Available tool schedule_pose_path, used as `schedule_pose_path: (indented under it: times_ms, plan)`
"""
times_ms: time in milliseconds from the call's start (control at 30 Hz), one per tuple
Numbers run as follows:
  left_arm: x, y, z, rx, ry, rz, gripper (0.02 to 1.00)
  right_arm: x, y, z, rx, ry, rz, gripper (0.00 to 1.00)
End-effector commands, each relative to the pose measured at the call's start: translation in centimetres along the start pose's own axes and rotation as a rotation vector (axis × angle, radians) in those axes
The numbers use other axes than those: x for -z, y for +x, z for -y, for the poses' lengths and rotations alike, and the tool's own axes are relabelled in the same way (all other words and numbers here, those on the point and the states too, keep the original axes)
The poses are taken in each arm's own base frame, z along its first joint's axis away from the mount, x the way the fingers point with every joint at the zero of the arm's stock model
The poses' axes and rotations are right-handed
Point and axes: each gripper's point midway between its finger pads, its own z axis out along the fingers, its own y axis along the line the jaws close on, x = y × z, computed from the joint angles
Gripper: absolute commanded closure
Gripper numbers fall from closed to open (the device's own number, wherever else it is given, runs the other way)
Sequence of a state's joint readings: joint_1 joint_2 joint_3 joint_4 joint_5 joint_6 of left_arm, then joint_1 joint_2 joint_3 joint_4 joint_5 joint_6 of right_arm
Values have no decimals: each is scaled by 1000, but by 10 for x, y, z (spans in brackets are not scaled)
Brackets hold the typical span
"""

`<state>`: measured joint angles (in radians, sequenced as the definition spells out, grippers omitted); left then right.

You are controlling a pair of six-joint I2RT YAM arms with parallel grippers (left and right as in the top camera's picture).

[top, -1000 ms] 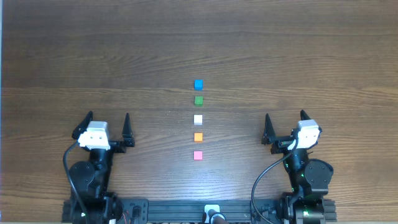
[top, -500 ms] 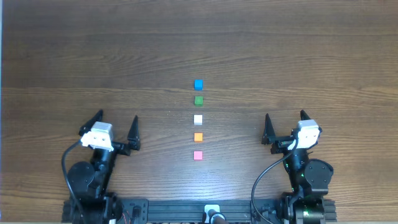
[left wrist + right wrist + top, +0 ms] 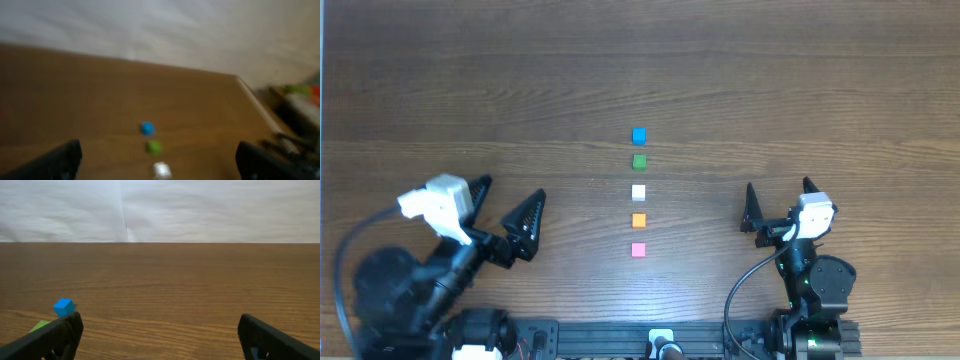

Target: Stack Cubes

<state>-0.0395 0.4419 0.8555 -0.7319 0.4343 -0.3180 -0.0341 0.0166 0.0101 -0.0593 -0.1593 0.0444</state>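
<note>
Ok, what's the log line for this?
left gripper open, empty | right gripper open, empty | five cubes in a row, unstacked

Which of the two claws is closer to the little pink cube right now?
Right, by a small margin. The left gripper, open, sits left of the pink cube in the top view; the right gripper, open, sits right of it, somewhat nearer.

A small blue cube [image 3: 639, 136], a green cube [image 3: 639, 162], a white cube [image 3: 638, 192], an orange cube [image 3: 639, 220] and a pink cube [image 3: 638, 249] are each one plain colour. The wooden table [image 3: 770, 80] is dark brown, streaked with fine grain. The left gripper [image 3: 512, 188] and the right gripper [image 3: 778, 185] have black fingers and white housings. The wall [image 3: 200, 210] is off-white.
</note>
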Motion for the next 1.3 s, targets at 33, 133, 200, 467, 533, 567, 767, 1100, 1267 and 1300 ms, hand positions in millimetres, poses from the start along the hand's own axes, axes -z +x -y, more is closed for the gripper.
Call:
schedule_pose_path:
  times_ms: [33,133,200,467,533,567,767,1100,1267,1300]
  plan:
    - [0,-15,25,151,37,-209,51,0,2,1,7,3,-4,9]
    - [-3,-12,24,253,-19,-372,23,0,2,1,7,3,-4,9]
    - [-13,-6,26,276,-23,-461,25,0,2,1,7,3,-4,9]
    - [-62,44,41,335,-84,-735,20,0,2,1,7,3,-4,7]
    - [-70,59,44,331,-134,-783,23,0,2,1,7,3,-4,9]
    - [-75,69,46,333,-169,-812,20,0,2,1,7,3,-4,7]
    - [-88,139,60,327,-370,-938,20,0,2,1,7,3,-4,7]
    - [-97,241,66,326,-365,-1014,23,0,2,1,7,3,-4,9]
    - [-96,269,55,306,-451,-1035,20,0,2,1,7,3,-4,9]
    - [-97,273,55,297,-461,-1036,23,0,2,1,7,3,-4,7]
